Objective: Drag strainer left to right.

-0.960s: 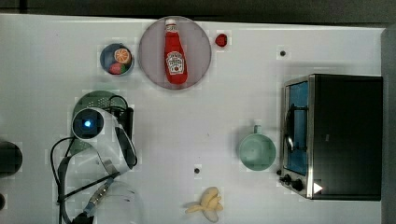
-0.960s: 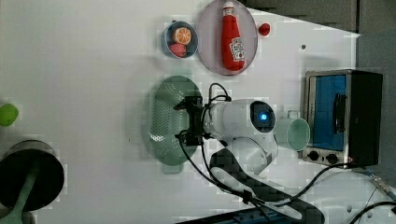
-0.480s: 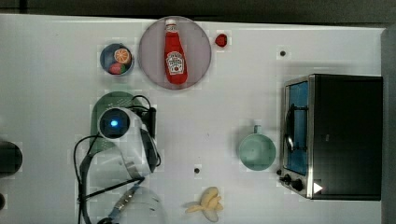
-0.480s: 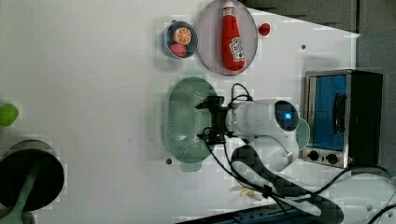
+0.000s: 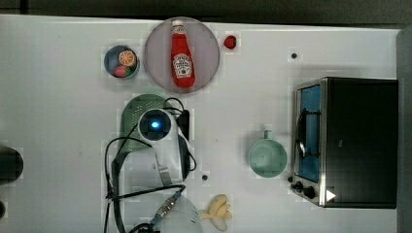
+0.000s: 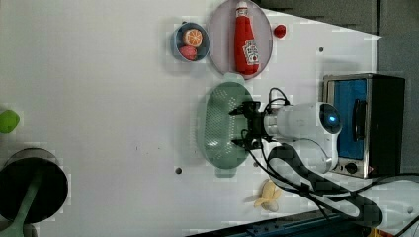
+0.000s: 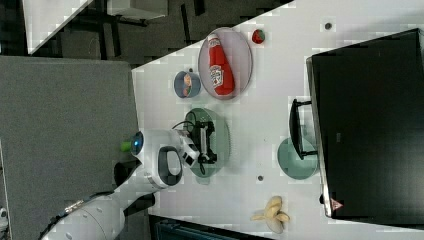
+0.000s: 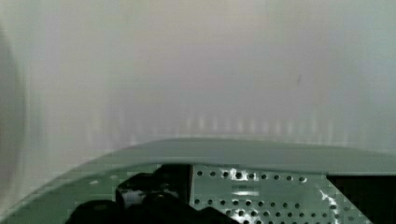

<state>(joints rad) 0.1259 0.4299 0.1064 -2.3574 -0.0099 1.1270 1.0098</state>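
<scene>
Arm's gripper (image 7: 212, 142) reaches into the strainer (image 7: 220, 125), jaws spread.

You saw a glossy white arm (image 6: 301, 123) with rounded joint housings, a blue light glowing on its wrist, black cables looped along it, and a black gripper (image 6: 247, 129).

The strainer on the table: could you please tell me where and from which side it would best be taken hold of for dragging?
Probably from above, with the fingers lowered into the strainer so that they push against the inside of its long wall. It lies flat and open side up, its wide rim ringing a shallow holed bowl. The open gripper already sits inside it near the left view's right rim.
</scene>
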